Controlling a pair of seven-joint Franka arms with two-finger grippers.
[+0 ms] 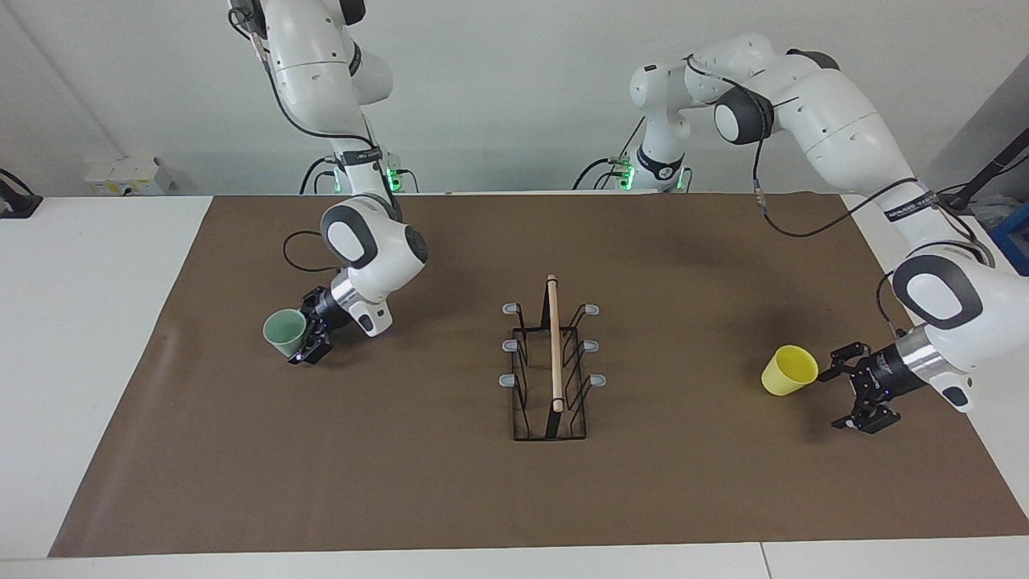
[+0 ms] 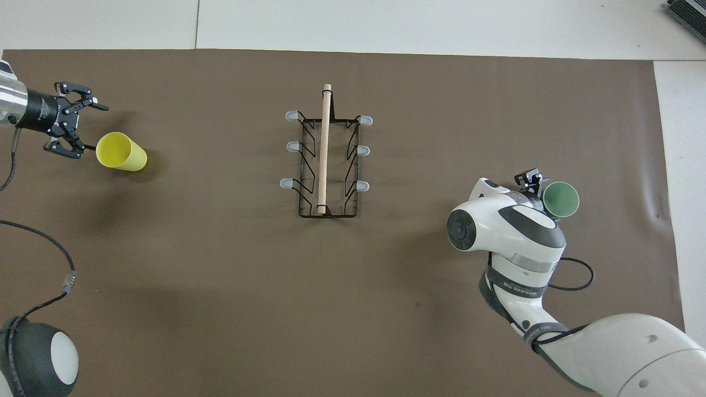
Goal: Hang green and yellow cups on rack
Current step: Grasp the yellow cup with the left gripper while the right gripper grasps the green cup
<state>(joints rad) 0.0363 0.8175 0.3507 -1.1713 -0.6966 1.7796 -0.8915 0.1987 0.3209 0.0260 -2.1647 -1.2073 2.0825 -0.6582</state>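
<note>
Quick pose check from us. In the facing view our left arm [image 1: 812,104] reaches out from its base and drops low toward 4 o'clock, with the wrist [image 1: 936,301] bent so the left gripper [image 1: 836,398] tips steeply down, pointing at about 8 o'clock with its jaws spread wide. Our right arm [image 1: 321,72] comes almost straight down from 12 o'clock. Its wrist [image 1: 371,245] tips the right gripper [image 1: 309,334] low toward 8 o'clock, and those jaws are spread too.
</note>
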